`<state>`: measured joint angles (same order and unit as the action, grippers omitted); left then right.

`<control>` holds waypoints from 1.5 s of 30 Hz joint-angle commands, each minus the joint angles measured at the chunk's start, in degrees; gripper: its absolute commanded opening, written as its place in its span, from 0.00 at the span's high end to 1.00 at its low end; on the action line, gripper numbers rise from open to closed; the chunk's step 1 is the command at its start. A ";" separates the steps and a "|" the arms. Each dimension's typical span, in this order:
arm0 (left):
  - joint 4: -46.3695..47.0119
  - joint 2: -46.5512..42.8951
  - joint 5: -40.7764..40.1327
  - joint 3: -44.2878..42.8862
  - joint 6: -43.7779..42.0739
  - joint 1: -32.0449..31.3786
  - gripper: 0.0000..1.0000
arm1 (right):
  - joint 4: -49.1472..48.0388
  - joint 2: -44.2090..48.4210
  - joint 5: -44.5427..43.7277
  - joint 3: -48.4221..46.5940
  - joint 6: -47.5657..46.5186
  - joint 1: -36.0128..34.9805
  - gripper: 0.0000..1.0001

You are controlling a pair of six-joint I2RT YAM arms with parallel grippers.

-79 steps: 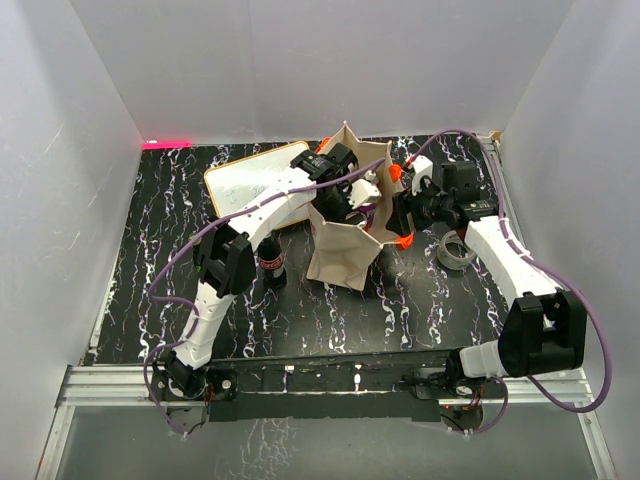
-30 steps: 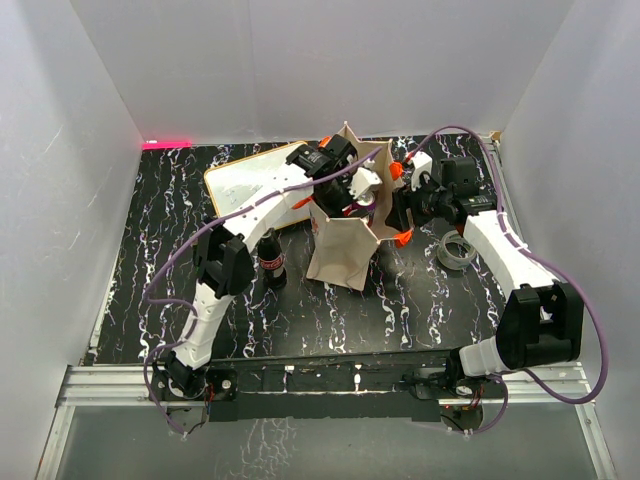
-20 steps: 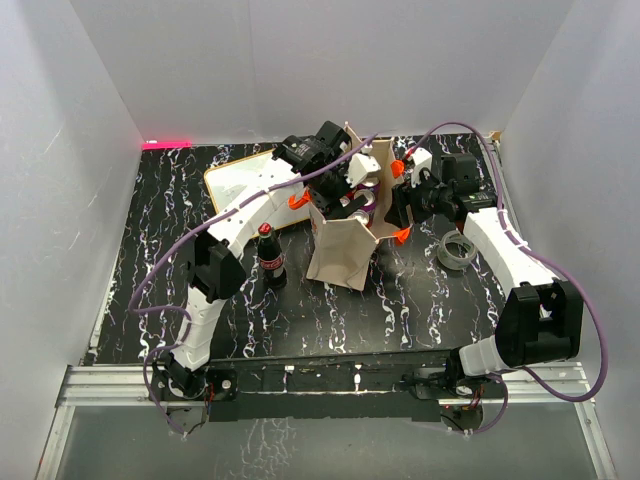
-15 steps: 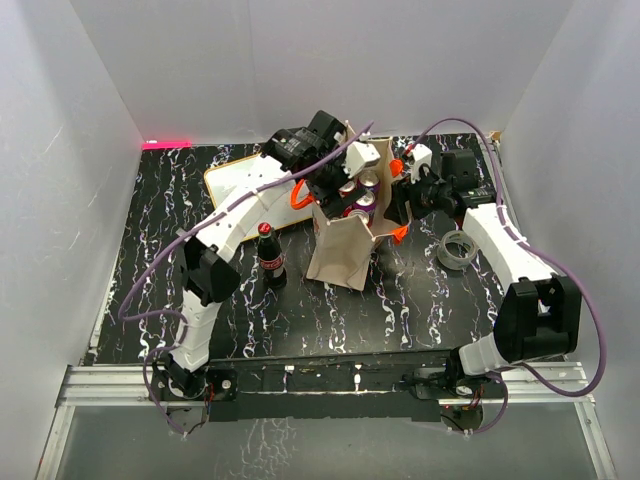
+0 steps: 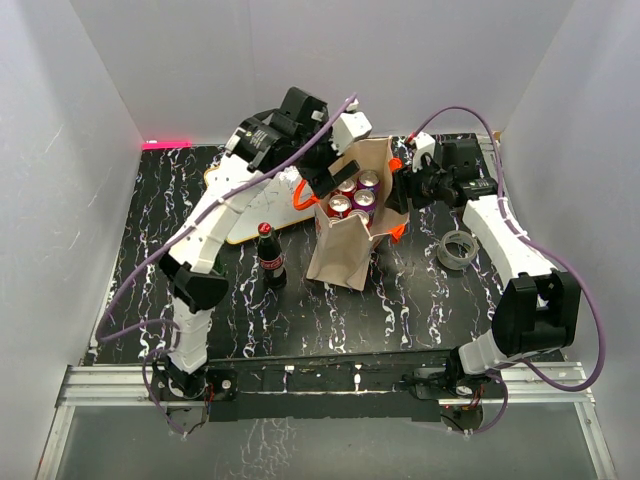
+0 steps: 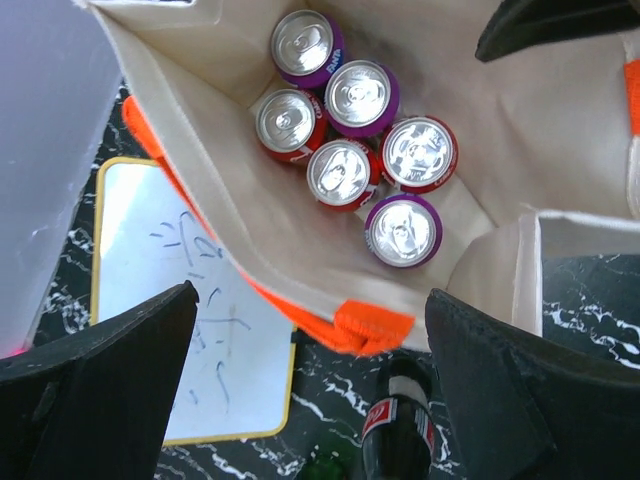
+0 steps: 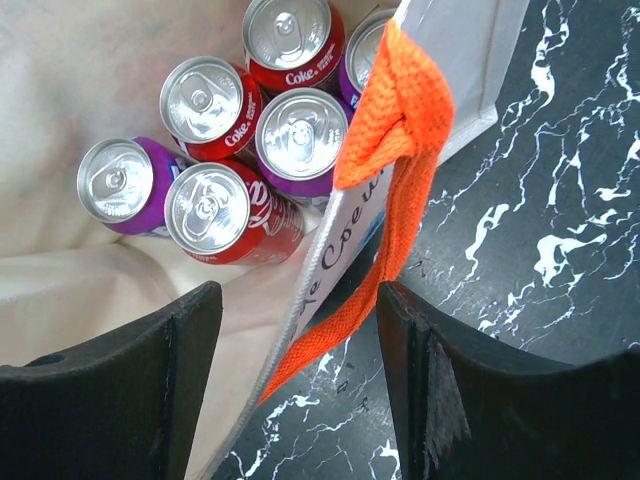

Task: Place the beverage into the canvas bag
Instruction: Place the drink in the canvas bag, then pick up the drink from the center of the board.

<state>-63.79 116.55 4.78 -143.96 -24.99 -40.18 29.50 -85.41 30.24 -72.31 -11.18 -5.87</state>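
The beige canvas bag [image 5: 338,258] with orange handles [image 7: 395,130] stands open mid-table. Several red and purple drink cans [image 5: 350,200] stand upright inside it, seen from above in the left wrist view [image 6: 345,172] and the right wrist view [image 7: 212,207]. My left gripper [image 5: 326,170] is open and empty, raised above the bag's back-left rim [image 6: 200,100]. My right gripper [image 5: 401,190] is open, its jaws straddling the bag's right rim and orange handle without pinching them. A cola bottle [image 5: 270,256] stands left of the bag and also shows in the left wrist view [image 6: 400,432].
A white board with a yellow-brown frame [image 6: 190,330] lies behind and left of the bag. A roll of clear tape [image 5: 456,246] lies right of the bag. A green object [image 6: 325,466] sits near the bottle. White walls enclose the table.
My left gripper has risen out of the bag nearly straight up, empty. The cans inside now show. The right gripper stays at the bag's right rim.
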 commanded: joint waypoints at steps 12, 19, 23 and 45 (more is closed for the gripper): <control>0.27 -25.89 -1.67 24.45 6.99 25.84 0.07 | -2.09 -1.16 -2.59 -4.94 5.16 -1.54 0.35; 0.12 -34.58 4.97 38.52 11.37 42.69 0.07 | -2.14 -2.02 -2.64 -5.40 5.72 -2.56 0.35; 0.10 -37.26 5.68 47.11 11.63 46.39 0.07 | -2.19 -2.85 -2.46 -6.41 6.53 -2.60 0.35; -0.48 -30.97 13.42 59.37 7.81 46.44 0.34 | -4.66 -1.62 -3.35 -4.03 10.06 -2.81 0.35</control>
<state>-64.14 85.86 15.92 -85.97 -16.29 6.26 28.40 -88.66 27.75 -75.77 -2.42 -8.43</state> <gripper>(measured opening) 0.698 0.655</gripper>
